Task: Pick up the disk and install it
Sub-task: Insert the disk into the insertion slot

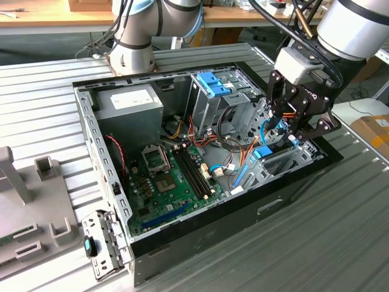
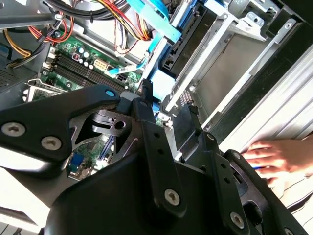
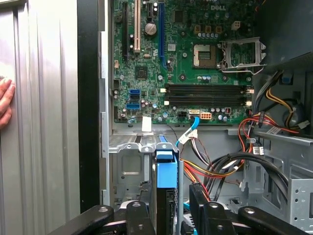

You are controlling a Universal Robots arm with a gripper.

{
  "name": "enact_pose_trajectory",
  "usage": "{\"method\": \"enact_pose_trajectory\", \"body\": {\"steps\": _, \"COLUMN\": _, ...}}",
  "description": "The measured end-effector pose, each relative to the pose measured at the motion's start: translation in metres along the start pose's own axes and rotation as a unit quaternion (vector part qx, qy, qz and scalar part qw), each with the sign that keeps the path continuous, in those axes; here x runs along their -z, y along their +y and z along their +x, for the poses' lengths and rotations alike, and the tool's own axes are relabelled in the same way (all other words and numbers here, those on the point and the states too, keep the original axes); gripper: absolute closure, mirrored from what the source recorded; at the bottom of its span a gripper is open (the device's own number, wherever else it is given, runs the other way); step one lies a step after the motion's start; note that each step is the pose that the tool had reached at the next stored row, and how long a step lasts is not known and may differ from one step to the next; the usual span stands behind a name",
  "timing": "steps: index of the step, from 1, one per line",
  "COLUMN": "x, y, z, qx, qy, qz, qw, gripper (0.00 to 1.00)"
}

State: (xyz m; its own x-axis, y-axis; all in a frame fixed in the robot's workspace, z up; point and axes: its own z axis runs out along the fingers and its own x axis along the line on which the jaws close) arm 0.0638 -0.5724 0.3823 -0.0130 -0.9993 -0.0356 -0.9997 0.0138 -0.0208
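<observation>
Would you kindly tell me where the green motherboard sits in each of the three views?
Exterior view: motherboard inside the case, mid-picture.
Second wrist view: motherboard behind the gripper, beside red-yellow wires.
First wrist view: motherboard beyond the blue-bracketed disk.
Shared landmark: the CPU socket.

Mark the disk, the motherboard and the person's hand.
disk (image 3: 167,171), first wrist view, on its blue bracket.
motherboard (image 3: 181,63), first wrist view, green board beside the processor socket.
hand (image 2: 281,159), second wrist view, middle of the hand.
</observation>
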Motion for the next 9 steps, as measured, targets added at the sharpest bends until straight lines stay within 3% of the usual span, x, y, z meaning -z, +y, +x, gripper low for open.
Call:
{"method": "enact_pose_trajectory", "body": {"steps": 4, "x": -0.0002, "y": -0.0100, "z": -0.0002, "qx": 0.000, "qy": 0.0000, "qz": 0.0000, "qw": 1.0000, "gripper": 0.56}}
{"method": "enact_pose_trajectory", "body": {"steps": 9, "x": -0.0003, "y": -0.0138, "z": -0.0002, "qx": 0.000, "qy": 0.0000, "qz": 0.0000, "qw": 1.0000, "gripper": 0.56}}
